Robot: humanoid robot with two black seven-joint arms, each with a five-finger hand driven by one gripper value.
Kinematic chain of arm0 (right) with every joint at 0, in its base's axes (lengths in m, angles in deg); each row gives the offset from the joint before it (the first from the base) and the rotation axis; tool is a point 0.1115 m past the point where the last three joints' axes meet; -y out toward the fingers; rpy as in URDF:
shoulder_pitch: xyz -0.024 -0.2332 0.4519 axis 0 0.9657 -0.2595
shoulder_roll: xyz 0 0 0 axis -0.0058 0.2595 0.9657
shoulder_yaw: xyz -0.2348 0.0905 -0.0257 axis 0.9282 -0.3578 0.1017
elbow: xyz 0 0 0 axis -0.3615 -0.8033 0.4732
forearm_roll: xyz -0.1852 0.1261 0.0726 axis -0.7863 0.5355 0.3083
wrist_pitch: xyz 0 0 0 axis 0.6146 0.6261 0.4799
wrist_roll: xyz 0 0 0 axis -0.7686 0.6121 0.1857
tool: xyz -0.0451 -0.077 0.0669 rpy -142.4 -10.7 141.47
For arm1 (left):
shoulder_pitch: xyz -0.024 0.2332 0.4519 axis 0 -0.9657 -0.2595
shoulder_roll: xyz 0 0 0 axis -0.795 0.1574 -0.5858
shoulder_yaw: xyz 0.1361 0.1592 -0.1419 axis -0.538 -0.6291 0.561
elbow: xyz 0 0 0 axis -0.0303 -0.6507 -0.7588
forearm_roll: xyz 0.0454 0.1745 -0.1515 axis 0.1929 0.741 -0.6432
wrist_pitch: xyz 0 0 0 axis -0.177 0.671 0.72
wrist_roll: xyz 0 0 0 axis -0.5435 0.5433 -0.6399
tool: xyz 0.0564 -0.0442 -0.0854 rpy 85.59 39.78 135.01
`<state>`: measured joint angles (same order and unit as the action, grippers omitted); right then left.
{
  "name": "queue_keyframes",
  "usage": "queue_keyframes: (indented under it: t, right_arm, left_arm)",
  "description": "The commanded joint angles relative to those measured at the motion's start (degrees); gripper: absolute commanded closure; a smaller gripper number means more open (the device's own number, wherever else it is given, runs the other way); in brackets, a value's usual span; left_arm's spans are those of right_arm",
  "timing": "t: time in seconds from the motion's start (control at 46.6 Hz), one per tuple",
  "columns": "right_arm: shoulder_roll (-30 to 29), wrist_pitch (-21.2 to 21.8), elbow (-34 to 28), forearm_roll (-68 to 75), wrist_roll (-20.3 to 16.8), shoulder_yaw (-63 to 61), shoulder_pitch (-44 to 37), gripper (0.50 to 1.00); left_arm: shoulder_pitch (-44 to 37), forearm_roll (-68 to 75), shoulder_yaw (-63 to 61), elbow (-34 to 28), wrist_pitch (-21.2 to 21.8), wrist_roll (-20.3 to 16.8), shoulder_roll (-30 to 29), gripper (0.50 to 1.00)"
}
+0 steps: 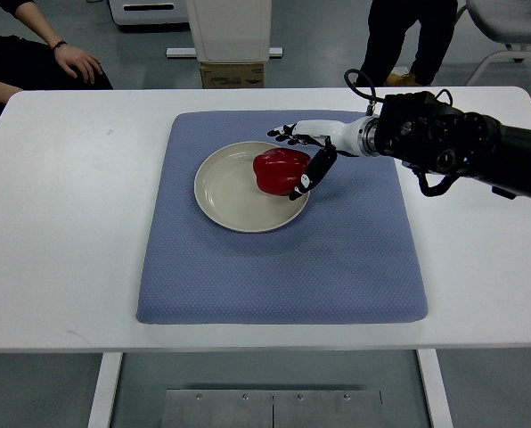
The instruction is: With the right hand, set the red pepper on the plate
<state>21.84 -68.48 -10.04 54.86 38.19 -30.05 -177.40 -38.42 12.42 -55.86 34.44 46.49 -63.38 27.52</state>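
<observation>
The red pepper (pixel 278 171) rests on the right part of the cream plate (pixel 223 192), which lies on a blue mat. My right hand (pixel 290 160) reaches in from the right at the pepper. Its fingers (pixel 283 135) stretch out straight just beyond the pepper's far side, with a small gap to it. The dark thumb (pixel 312 172) curves down along the pepper's right side, close against it. The hand looks open around the pepper rather than clamped on it. The left arm is out of view.
The blue mat (pixel 274 267) covers the middle of the white table (pixel 61 223). A person's hand (pixel 77 61) rests beyond the far left edge, another person's legs (pixel 408 40) stand at the back, and a cardboard box (pixel 232 73) sits behind the table.
</observation>
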Motion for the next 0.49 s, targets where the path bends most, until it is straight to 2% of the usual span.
queue_keyframes:
  t: [0.0,0.129,0.322,0.472]
  right_arm:
    - [0.0,0.0,-0.1,0.0,0.0,0.0,-0.4,0.5]
    - [0.0,0.0,0.2,0.1,0.0,-0.7,-0.5,0.5]
    - [0.0,0.5,0.1,0.1,0.1,-8.6,0.4,0.5]
    - [8.9,0.5,0.3,0.0,0.1,-21.4,4.9,0.5]
  left_arm:
    - [0.0,0.0,0.0,0.0,0.0,0.0,0.0,0.5]
    - [0.0,0.0,0.0,0.0,0.0,0.0,0.0,0.5]
    - [0.0,0.0,0.0,0.0,0.0,0.0,0.0,0.5]
    - [-0.1,0.0,0.0,0.0,0.0,0.0,0.0,0.5]
